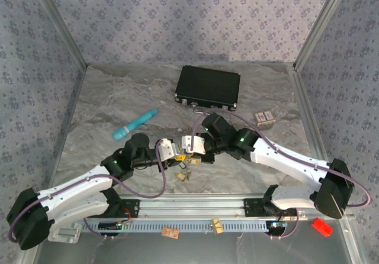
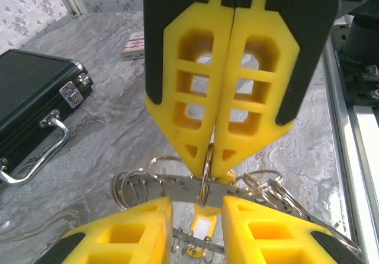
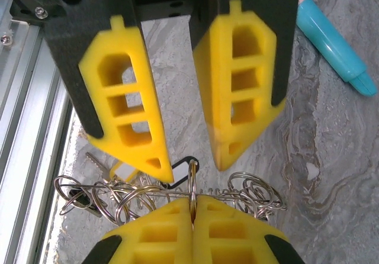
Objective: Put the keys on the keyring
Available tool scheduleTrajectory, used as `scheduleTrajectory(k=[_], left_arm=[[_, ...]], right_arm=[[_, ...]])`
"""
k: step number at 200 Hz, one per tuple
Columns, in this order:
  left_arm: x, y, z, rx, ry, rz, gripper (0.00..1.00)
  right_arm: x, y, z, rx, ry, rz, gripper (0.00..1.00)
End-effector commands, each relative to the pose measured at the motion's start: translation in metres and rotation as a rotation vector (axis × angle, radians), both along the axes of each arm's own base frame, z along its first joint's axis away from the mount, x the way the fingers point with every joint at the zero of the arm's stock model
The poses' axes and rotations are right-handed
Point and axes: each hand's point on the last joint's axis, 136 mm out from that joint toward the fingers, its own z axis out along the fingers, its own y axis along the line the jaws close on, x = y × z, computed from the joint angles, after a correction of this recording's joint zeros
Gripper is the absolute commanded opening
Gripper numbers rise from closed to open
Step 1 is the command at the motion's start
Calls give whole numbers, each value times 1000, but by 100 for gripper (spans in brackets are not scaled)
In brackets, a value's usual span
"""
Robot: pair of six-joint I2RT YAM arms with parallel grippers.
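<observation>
Aluminium rail [image 1: 195, 208] runs along the near edge of the marble-patterned table [image 1: 106, 98]. Just beyond it, the keys [image 1: 183, 173] hang in a small cluster above the table surface, directly below the point where the two grippers meet. Whether any key is already threaded onto a ring cannot be determined.

Right gripper [image 2: 208, 157]: jaws closed tight, fingertips pinching the keyring [image 2: 205, 172], which stands upright and edge-on between the yellow pads. A row of small wire split rings [image 3: 133, 202] spreads to either side of the held ring, at fingertip level.

Left gripper [image 3: 192, 160]: jaws apart, holding nothing. It faces the right gripper tip to tip. The top of the keyring rises into the gap between its fingertips, roughly centred, without visible contact with either pad.

Further out on the left, a teal stick [image 1: 135, 125] lies flat and diagonal, well apart from the grippers. On the right, a small card box [image 1: 265, 118] rests near the wall. Farthest back, a black case [image 1: 207, 87] sits shut, its handle and latches facing the arms.
</observation>
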Motion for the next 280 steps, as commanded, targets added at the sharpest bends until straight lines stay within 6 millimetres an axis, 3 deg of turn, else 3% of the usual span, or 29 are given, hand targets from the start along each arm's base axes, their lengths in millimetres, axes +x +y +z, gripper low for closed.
scheduleTrajectory(k=[1, 57, 87, 112, 195, 240, 280], left_arm=[[-5, -8, 9, -47, 6, -45, 25], [-8, -8, 12, -77, 3, -61, 0], [-11, -9, 16, -126, -6, -71, 0], [-13, -10, 19, -180, -13, -80, 0], [-11, -12, 16, -208, 6, -71, 0], [-12, -14, 18, -219, 14, -81, 0], [-13, -15, 18, -225, 20, -88, 0]], right_arm=[[-2, 8, 10, 8, -20, 32, 0], [-6, 7, 10, 23, -14, 34, 0], [-4, -2, 19, 162, 53, 4, 22], [-3, -8, 23, 270, 106, -14, 24], [-15, -8, 14, 332, 212, 21, 32], [-6, -5, 10, 346, 181, -7, 30], [-3, 0, 10, 353, 184, 2, 13]])
